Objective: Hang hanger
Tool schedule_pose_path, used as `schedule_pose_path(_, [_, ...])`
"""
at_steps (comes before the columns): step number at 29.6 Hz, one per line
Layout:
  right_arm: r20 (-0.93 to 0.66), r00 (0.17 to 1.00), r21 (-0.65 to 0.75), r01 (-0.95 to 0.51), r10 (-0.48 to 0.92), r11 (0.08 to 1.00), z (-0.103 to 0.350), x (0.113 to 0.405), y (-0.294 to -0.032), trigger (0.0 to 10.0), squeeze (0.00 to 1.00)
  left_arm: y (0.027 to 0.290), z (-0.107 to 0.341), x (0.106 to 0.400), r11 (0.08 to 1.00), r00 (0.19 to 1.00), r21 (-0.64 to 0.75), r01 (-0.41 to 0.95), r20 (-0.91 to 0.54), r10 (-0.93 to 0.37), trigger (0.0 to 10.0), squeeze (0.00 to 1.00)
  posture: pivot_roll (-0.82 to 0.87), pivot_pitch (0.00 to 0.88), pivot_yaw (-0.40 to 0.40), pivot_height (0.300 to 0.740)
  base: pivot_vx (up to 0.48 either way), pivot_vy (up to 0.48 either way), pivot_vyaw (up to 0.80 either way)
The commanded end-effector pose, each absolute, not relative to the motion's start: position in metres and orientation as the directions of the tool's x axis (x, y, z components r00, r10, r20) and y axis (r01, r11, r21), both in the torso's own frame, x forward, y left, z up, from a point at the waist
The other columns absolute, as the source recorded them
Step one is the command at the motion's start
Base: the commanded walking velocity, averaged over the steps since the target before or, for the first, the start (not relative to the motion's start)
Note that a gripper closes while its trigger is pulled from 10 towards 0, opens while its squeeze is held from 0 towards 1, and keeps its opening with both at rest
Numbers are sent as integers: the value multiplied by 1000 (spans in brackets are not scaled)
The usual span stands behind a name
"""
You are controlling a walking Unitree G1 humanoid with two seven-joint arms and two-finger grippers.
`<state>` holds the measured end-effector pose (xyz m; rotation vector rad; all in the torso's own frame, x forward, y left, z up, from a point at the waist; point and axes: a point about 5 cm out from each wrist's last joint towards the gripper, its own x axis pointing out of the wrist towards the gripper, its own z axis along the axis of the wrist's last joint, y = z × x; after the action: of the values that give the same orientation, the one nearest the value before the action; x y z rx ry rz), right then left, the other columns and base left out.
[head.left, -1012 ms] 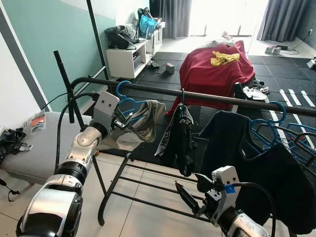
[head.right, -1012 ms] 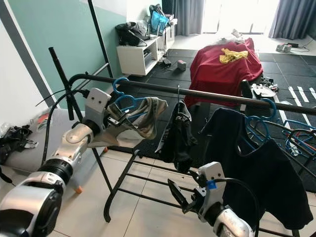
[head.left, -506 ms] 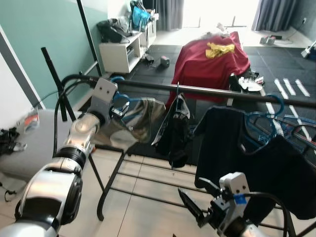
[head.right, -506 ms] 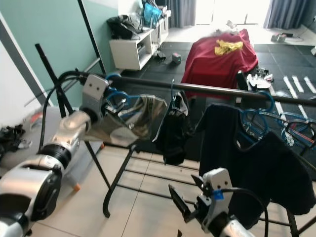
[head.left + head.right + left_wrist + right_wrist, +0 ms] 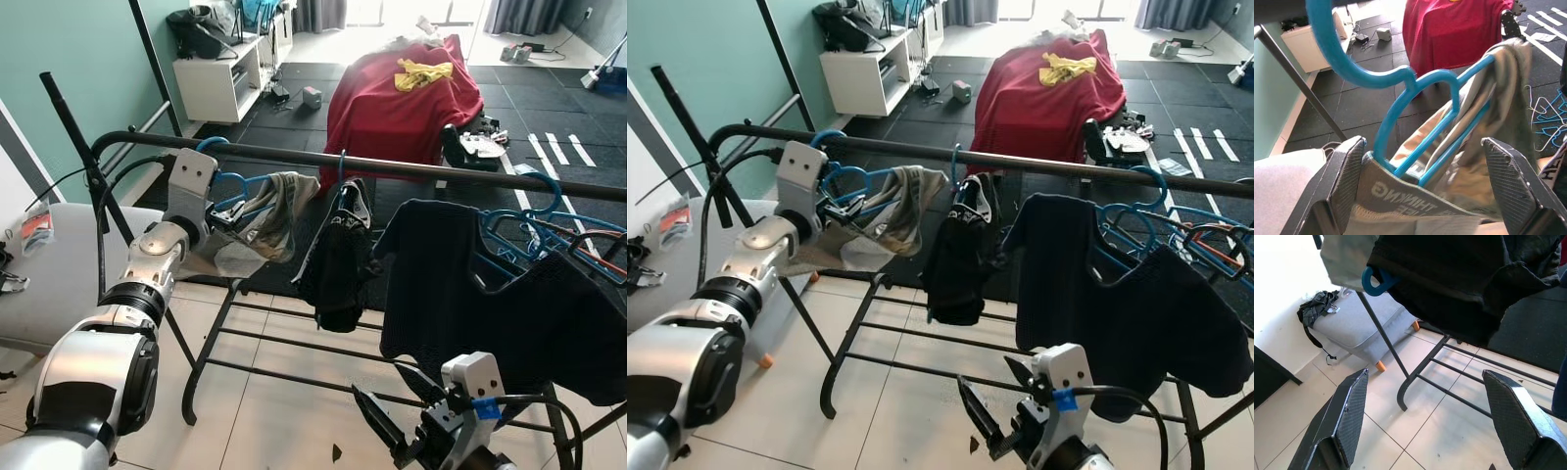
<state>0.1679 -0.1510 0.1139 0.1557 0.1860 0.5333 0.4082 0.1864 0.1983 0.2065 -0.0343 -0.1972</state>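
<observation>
Left tool [image 5: 1420, 181]: raised to the left end of the rack; its two black fingers [image 5: 1347, 169] stand spread wide, either side of the hanger's lower part and the garment's printed band. Whether either finger touches them cannot be told; nothing is clenched.
Blue hanger [image 5: 1415, 110]: the task's thing; its hook curves up over the rail at the rack's left end, and its body slants down between the left tool's fingers.
Grey-beige garment [image 5: 265, 211]: draped on the blue hanger, bunched and sagging toward the rack's middle.
Rail [image 5: 411, 169]: dark bar of the clothes rack, running across the scene from the bend at its left end.
Black garment [image 5: 333, 259]: hanging from the rail just right of the grey-beige garment, on a hanger of its own.
Dark shirt [image 5: 470, 284]: on a blue hanger further right along the rail, with more blue hangers [image 5: 568, 230] crowded beside it.
Right tool [image 5: 999, 431]: low, in front of the rack's bottom bars, above the tiled floor; fingers parted, holding nothing.
White shelf unit [image 5: 220, 83]: against the green wall, dark bags and clutter on top, small items in its open compartments.
Red cloth [image 5: 402, 93]: spread over a mound on the dark floor mats, a yellow item [image 5: 423, 73] lying on it.
Grey cushion [image 5: 1354, 328]: on the floor by the rack's left leg, a dark strap bundle at its edge.
</observation>
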Motion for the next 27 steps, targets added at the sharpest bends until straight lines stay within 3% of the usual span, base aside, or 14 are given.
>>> schedule_pose_path(1, [-146,837,212,-494,527,843,114,166,-149,10000,0,196,191,406,964,985,202,171,-31,-168,10000,0,-266,143,36,740,0,0,0])
schedule_pose_path(2, [-148,837,213,-493,527,844,113,166,-150,10000,0,196,190,406,964,985,201,172,-38,-168,10000,0,-266,143,36,740,0,0,0])
schedule_pose_path(3, [-150,838,213,-492,525,844,113,167,-150,10000,0,197,188,405,965,985,198,172,-43,-167,0,0,-264,137,38,740,0,0,0])
schedule_pose_path(27, [-139,857,200,-466,496,862,103,196,-154,10000,0,204,199,405,975,980,118,190,28,-195,0,0,-212,32,80,740,0,0,0])
